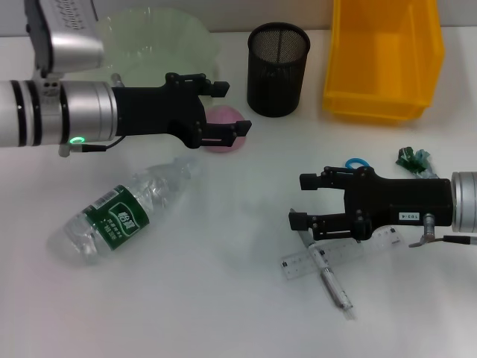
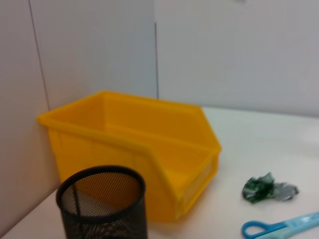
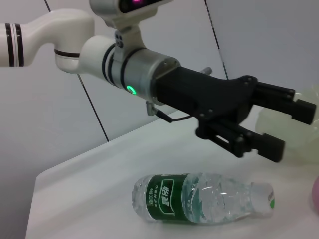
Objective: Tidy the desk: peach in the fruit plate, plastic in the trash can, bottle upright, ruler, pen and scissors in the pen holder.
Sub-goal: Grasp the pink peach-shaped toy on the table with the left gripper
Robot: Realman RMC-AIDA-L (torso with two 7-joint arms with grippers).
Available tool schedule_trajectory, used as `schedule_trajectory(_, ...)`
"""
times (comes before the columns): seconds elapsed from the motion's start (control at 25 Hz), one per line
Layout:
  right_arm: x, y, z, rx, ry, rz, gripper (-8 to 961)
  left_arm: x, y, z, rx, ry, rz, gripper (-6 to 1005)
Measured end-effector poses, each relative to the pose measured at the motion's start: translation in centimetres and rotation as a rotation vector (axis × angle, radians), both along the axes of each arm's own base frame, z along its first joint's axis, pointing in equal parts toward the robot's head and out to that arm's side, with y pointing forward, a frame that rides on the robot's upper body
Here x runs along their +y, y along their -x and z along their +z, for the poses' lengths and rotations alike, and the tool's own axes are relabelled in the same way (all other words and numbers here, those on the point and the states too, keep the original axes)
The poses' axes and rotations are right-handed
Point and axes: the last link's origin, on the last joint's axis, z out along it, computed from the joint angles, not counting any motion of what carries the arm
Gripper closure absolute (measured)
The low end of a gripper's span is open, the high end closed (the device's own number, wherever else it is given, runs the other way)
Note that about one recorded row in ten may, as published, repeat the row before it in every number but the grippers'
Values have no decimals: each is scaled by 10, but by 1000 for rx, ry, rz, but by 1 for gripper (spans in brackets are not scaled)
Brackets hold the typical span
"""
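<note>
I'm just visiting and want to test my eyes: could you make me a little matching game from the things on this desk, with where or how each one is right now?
Things:
1. water bottle
2. peach
3. mesh pen holder
4. crumpled green plastic

States:
A. standing upright beside the yellow bin
B. lying on its side on the desk
C. on the desk near the right hand, beside the scissors' blue handle
D. pink, on the desk, partly hidden by the left hand

Pairs: 1-B, 2-D, 3-A, 4-C
</note>
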Motion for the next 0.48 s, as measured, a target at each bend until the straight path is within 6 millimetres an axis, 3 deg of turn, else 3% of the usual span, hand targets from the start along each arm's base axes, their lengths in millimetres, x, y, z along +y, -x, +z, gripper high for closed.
schedule_trajectory(0.48,0,-1,-1,-2,-3,-6,129,19,-3,-11,144,-60,-13,222)
